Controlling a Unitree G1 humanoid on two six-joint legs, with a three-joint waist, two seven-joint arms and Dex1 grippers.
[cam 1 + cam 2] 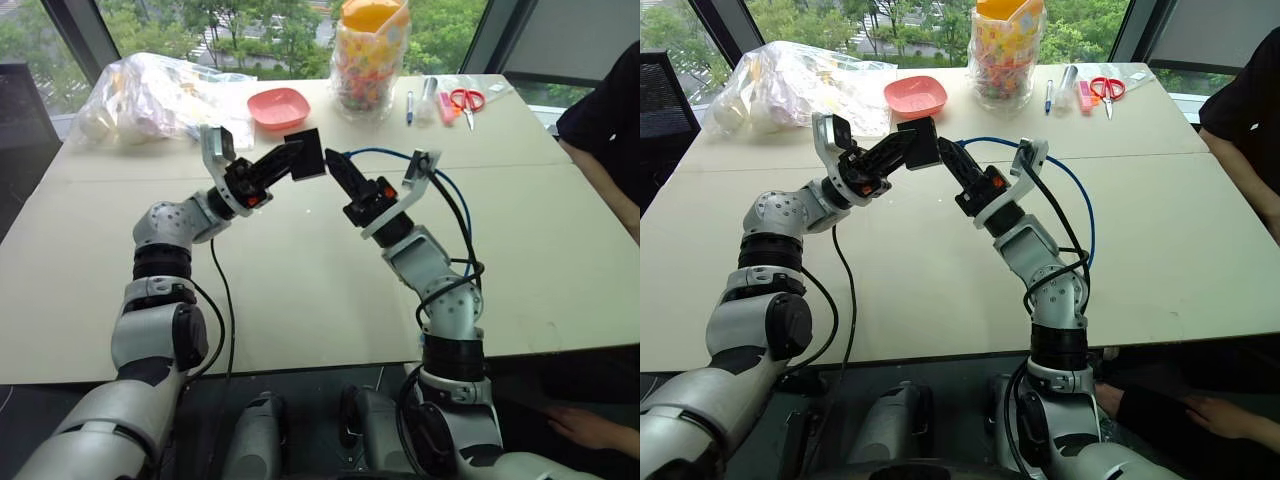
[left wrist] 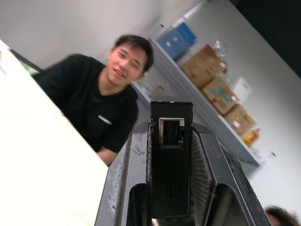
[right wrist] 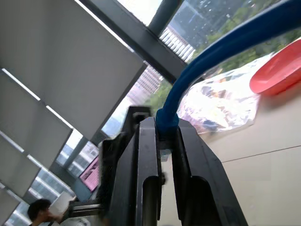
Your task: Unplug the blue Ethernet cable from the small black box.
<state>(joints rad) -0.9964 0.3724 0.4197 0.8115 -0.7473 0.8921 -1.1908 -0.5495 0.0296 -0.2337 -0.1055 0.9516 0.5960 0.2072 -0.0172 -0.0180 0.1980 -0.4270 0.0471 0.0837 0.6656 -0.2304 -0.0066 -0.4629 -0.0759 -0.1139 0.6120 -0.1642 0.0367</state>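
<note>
My left gripper (image 1: 291, 158) is shut on the small black box (image 1: 306, 154) and holds it raised above the table (image 1: 300, 290). In the left wrist view the box (image 2: 170, 160) sits edge-on between the fingers, and its port (image 2: 171, 133) has no plug in it. My right gripper (image 1: 337, 165) is just to the right of the box, shut on one end of the blue Ethernet cable (image 1: 385, 153). The cable (image 3: 197, 70) rises out of the closed fingers, arcs over the right arm and hangs down behind it. A small gap separates the box from the right fingertips.
At the table's far side stand a pink bowl (image 1: 278, 106), a clear plastic bag (image 1: 160, 95), a jar of colourful pieces (image 1: 370, 55), pens (image 1: 410, 105) and red scissors (image 1: 466, 100). A person in black (image 1: 610, 130) sits at the right edge.
</note>
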